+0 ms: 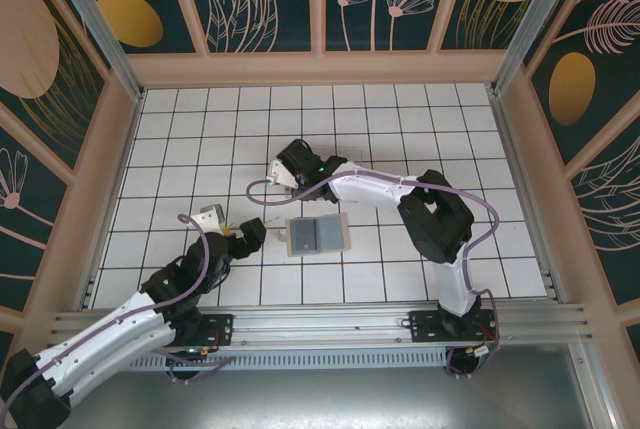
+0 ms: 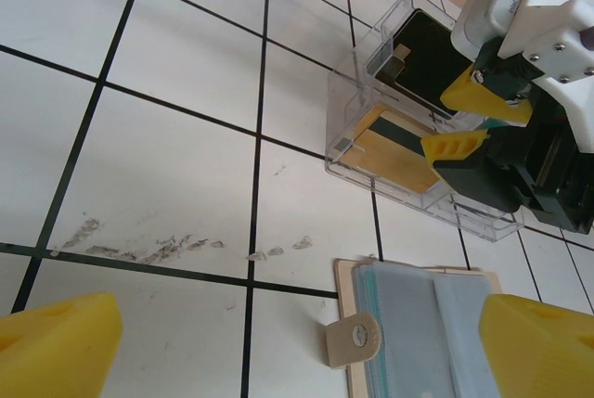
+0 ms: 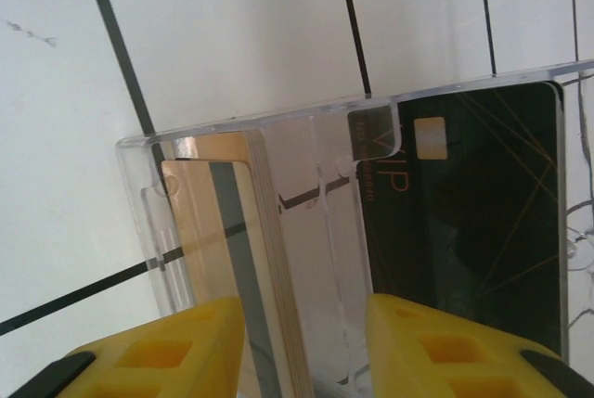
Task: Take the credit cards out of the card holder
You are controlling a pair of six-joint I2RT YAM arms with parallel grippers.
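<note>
The card holder [image 1: 317, 235] is shown open on the tiled table [image 1: 400, 119], with the left gripper [image 1: 256, 232] just beside it and the right gripper [image 1: 283, 179] beyond.

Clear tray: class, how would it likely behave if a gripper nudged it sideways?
Probably light: the tray is thin clear plastic holding a few cards. Low and flat, it should slide on the glossy tiles rather than tip. Its walls look stiff, so it likely moves as one piece.
</note>
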